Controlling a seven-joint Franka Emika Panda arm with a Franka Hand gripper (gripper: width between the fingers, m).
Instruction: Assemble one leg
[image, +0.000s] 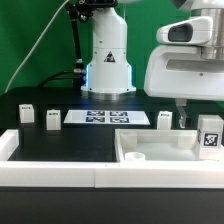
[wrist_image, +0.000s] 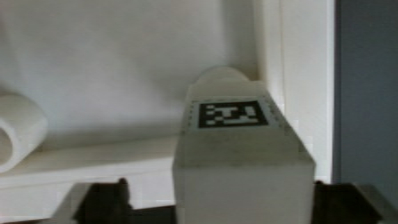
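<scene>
My gripper (image: 205, 116) is closing on a leg (image: 210, 136), a white oblong block with a black-and-white tag, which stands upright over the right end of the large white rimmed piece (image: 150, 140). In the wrist view the leg (wrist_image: 240, 160) stands between my two black fingers (wrist_image: 98, 200). Its tip is close to an inner corner of the rimmed piece (wrist_image: 125, 60), and a round boss (wrist_image: 15, 130) lies to one side. I cannot tell whether the leg touches the piece.
Other legs stand on the black table: two at the exterior view's left (image: 27, 115) (image: 52, 120) and one near the middle right (image: 165, 120). The marker board (image: 105, 118) lies between them. The robot base (image: 108, 65) stands behind. A white border (image: 50, 172) runs along the front.
</scene>
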